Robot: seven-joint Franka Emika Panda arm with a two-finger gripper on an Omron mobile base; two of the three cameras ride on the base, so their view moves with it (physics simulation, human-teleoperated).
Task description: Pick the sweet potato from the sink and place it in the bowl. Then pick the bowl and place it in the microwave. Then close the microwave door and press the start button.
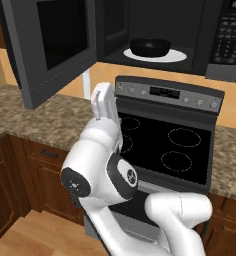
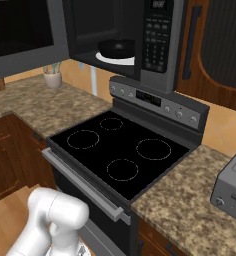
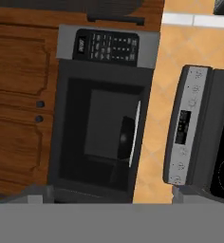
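The black microwave (image 1: 217,47) hangs above the stove with its door (image 1: 50,45) swung wide open to the left. On the white turntable plate (image 1: 177,56) inside it sits the glossy black bowl (image 1: 150,47). The right base view has the bowl (image 2: 117,48) beside the keypad (image 2: 157,35). My gripper (image 1: 101,97) points upward below the door's lower edge, in front of the stove's back panel. Its fingers are too unclear to read. The hand view looks into the open microwave (image 3: 104,71) at the bowl (image 3: 126,137). The sweet potato is hidden and the sink is out of view.
A black glass-top stove (image 1: 165,145) with a silver control panel (image 2: 155,100) stands under the microwave. Granite counter (image 1: 45,120) runs on both sides. A grey toaster (image 2: 232,187) sits on the right counter and a potted plant at the far left.
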